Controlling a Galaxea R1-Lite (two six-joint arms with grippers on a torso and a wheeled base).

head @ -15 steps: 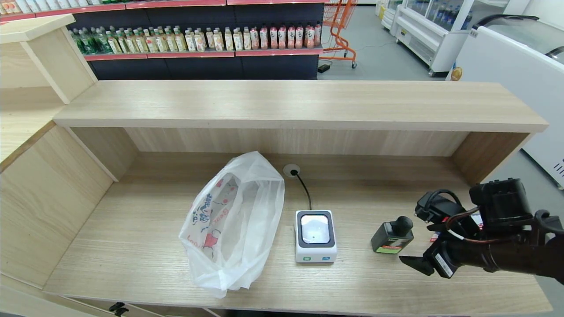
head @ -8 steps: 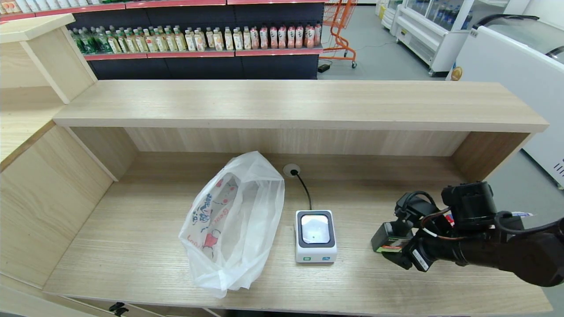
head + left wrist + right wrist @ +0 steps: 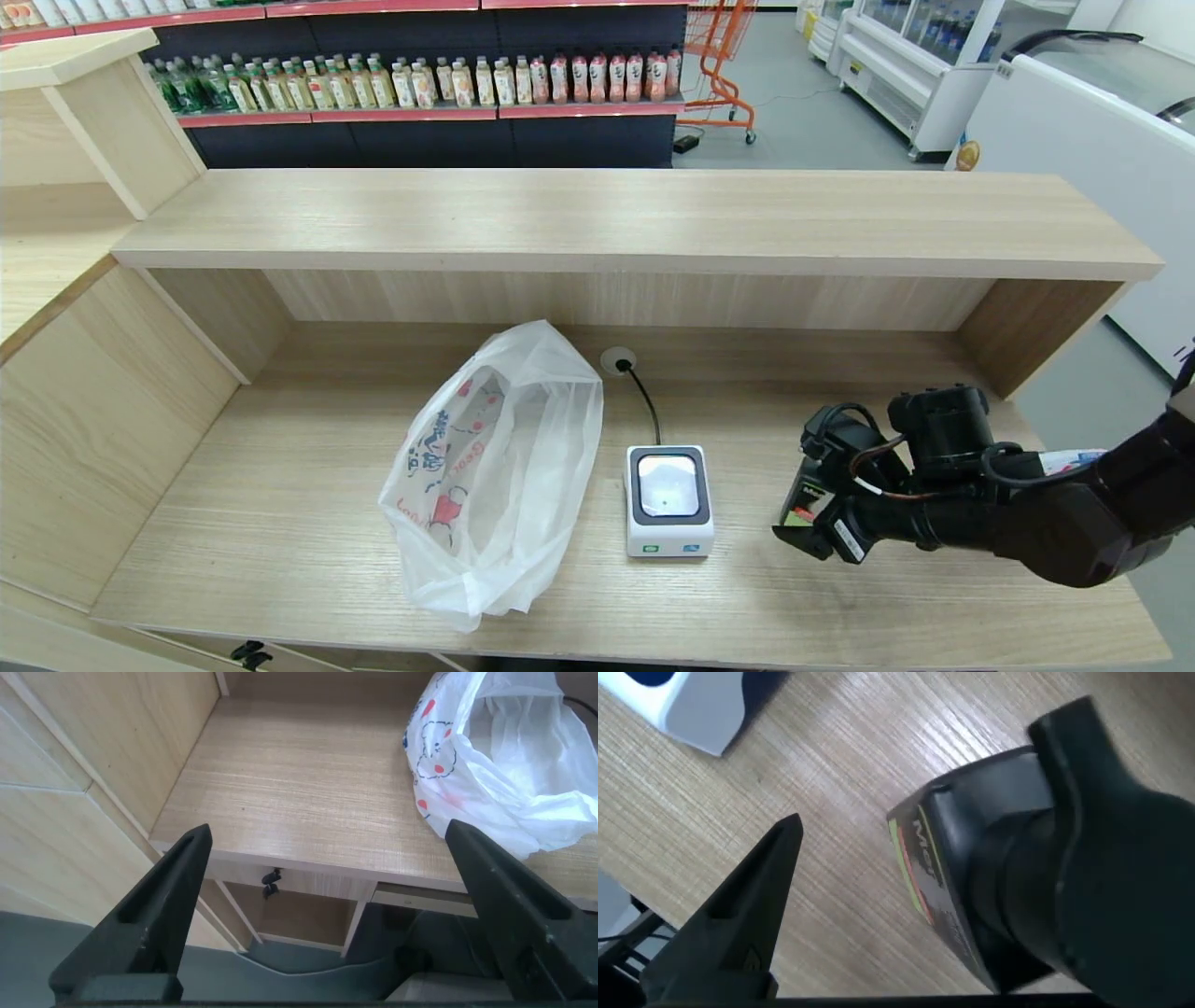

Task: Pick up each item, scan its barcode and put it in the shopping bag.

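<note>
A small dark bottle [image 3: 799, 499] with a black cap and a green and red label stands on the wooden counter [image 3: 280, 504], right of the barcode scanner [image 3: 667, 497]. My right gripper [image 3: 805, 521] is open and straddles it. In the right wrist view the bottle [image 3: 971, 859] lies against one finger, with a gap to the other finger [image 3: 738, 924]. The white plastic shopping bag [image 3: 495, 467] lies open left of the scanner. My left gripper [image 3: 336, 915] hangs open with nothing in it, off the counter's front edge near the bag [image 3: 495, 756].
A black cable [image 3: 644, 397] runs from the scanner back to a hole in the counter. A white, blue and red item [image 3: 1074, 459] lies behind my right arm. A raised shelf [image 3: 635, 219] overhangs the back. The scanner's corner [image 3: 701, 700] is close to the right gripper.
My right gripper has moved left along the counter, from beside the bottle to straddling it. The bag and the scanner have stayed in place, but the bottle has turned and shifted a little.
</note>
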